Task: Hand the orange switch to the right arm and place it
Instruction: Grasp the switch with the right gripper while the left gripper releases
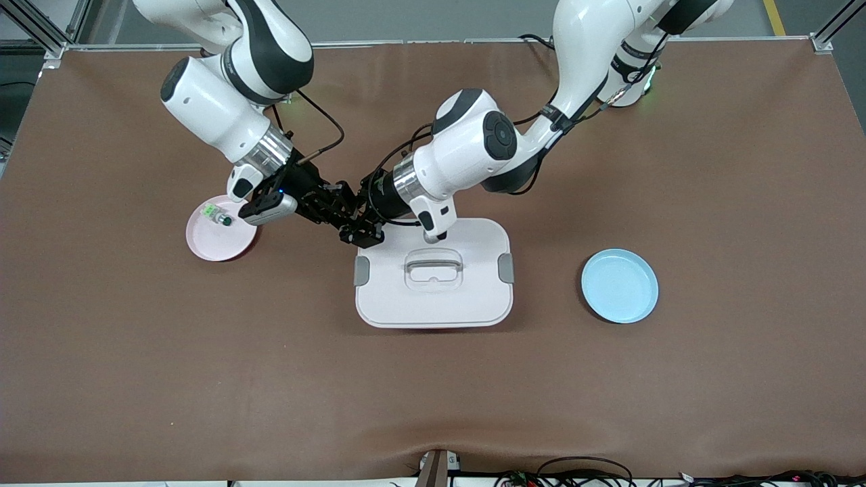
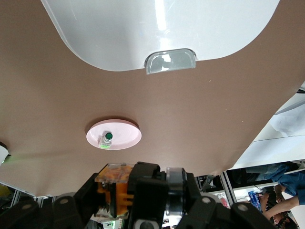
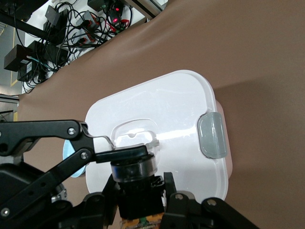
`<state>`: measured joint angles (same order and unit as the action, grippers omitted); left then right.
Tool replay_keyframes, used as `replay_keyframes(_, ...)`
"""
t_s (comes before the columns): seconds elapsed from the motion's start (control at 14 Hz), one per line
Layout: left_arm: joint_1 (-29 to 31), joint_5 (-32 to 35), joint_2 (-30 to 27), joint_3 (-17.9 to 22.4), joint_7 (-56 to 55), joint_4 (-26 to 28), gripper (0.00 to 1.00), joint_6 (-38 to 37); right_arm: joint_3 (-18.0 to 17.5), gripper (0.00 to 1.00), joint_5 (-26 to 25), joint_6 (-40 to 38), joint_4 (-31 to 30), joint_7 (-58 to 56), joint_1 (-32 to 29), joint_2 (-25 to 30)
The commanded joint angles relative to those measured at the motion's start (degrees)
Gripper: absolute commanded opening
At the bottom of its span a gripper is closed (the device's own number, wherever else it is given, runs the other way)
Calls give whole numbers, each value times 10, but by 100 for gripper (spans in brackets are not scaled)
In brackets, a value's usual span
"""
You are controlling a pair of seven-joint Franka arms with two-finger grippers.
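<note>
A: Which surface do I see?
B: A matte brown table. On it sit a glossy white lidded box with grey clips, a round pink dish holding the green-capped switch, and a round blue dish toward the left arm's end.

A: And the orange switch?
B: Both grippers meet over the table between pink dish and box. I see the left gripper and the right gripper both clamped on it.
</note>
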<state>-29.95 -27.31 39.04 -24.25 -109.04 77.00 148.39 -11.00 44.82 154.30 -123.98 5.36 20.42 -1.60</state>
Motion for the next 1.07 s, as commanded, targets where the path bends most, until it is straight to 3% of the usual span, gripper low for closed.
replay_keyframes(0.0,-3,-11,9,3,-3,-15,31,1,4,0,9,-8,16,10,7,-12)
replay_keyframes(0.07,-2,-6,7,3,2,-15,57,1,4,0,9,-8,19,11,8,-13)
replay_keyframes(0.21,-3,-5,-1,22,3,-15,100,-4,4,0,9,-8,21,10,9,-14)
replay_keyframes(0.57,7,21,-15,55,7,-36,100,-71,5,0,-11,-13,24,-2,9,-16)
replay_keyframes(0.86,49,68,-55,67,62,-36,100,-139,8,0,-146,-79,45,-52,-19,-30)
replay_keyframes(1.0,79,91,-64,67,109,-36,100,-172,8,0,-217,-119,49,-155,-44,-31)
